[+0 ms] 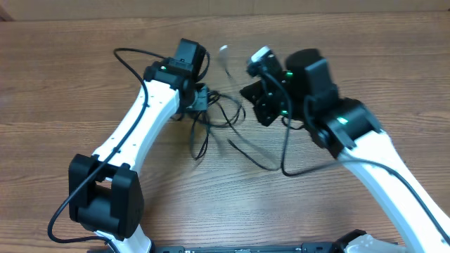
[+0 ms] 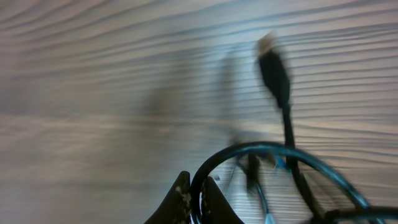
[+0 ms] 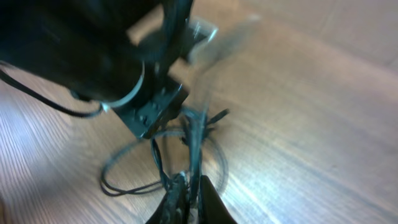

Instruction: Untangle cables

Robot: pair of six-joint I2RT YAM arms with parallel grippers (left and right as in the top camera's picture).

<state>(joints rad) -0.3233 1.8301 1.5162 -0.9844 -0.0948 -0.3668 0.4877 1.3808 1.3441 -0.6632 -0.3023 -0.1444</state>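
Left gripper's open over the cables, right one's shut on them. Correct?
Not quite. The left gripper is shut on the cables too: the left wrist view shows its fingers closed on a loop. The right gripper is shut on them, as you said.

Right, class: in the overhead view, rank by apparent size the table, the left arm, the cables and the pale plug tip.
1. table
2. left arm
3. cables, taken as one spread tangle
4. plug tip, smallest, though blurred
The arm stands nearer the camera, which flatters its size.
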